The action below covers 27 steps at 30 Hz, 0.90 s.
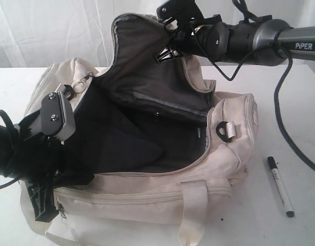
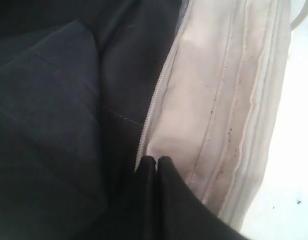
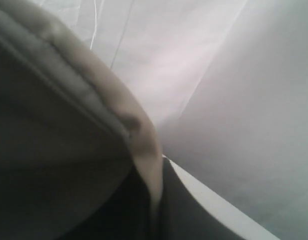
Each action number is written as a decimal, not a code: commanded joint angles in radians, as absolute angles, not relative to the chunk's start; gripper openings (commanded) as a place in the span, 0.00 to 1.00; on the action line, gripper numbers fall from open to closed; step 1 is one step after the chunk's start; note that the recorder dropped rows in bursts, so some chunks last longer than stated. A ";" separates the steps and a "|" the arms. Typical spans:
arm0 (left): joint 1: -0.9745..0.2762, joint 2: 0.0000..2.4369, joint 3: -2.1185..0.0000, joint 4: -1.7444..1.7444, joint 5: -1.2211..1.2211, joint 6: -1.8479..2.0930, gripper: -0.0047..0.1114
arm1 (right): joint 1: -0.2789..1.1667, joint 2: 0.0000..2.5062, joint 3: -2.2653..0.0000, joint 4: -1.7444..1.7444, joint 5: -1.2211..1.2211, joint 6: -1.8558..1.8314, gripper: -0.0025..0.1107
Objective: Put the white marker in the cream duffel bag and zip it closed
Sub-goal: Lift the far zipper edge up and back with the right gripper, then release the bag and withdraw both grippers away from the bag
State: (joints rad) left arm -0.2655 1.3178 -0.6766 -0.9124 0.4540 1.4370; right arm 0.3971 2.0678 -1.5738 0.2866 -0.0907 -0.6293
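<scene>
The right gripper [image 3: 155, 200], jaws pinched tight on a fold of cream fabric, holds the lid flap [image 1: 147, 56] of the cream duffel bag [image 1: 147, 202] lifted high, its dark lining facing the exterior camera. The left gripper [image 2: 152, 162] is closed just as tightly on the zipper edge [image 2: 155, 105] at the bag's left end, bracing the mouth open (the pale grey teeth slant down to the left, just left of its fingertips). Between them the main compartment gapes, dark-lined and, as far as can be seen, without the marker. The white marker [image 1: 280, 187] lies on the white table [image 1: 300, 113] near the bag's right end, touched by neither arm. Only the opening looks done. The marker has yet to be picked up and dropped in, and the zip run shut, and one gripper would have to let go first.
</scene>
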 commanded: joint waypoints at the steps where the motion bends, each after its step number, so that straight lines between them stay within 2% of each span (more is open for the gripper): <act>1: -0.261 1.319 -0.671 -0.922 0.486 1.427 0.04 | 0.378 2.094 -1.584 0.294 -0.129 -0.620 0.02; 11: -0.261 1.319 -0.671 -0.922 0.488 1.427 0.04 | 0.378 2.109 -1.584 0.294 -0.128 -0.620 0.02; 18: -0.261 1.319 -0.671 -0.922 0.490 1.427 0.04 | 0.375 2.066 -1.584 0.347 -0.017 -0.620 0.02; 27: -0.261 1.319 -0.671 -0.922 0.490 1.425 0.04 | 0.296 2.068 -1.584 0.499 -0.096 -0.620 0.02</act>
State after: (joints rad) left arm -0.2655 1.3178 -0.6766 -0.9124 0.4577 1.4330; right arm 0.3386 2.0723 -1.5775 0.4650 -0.0473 -0.6275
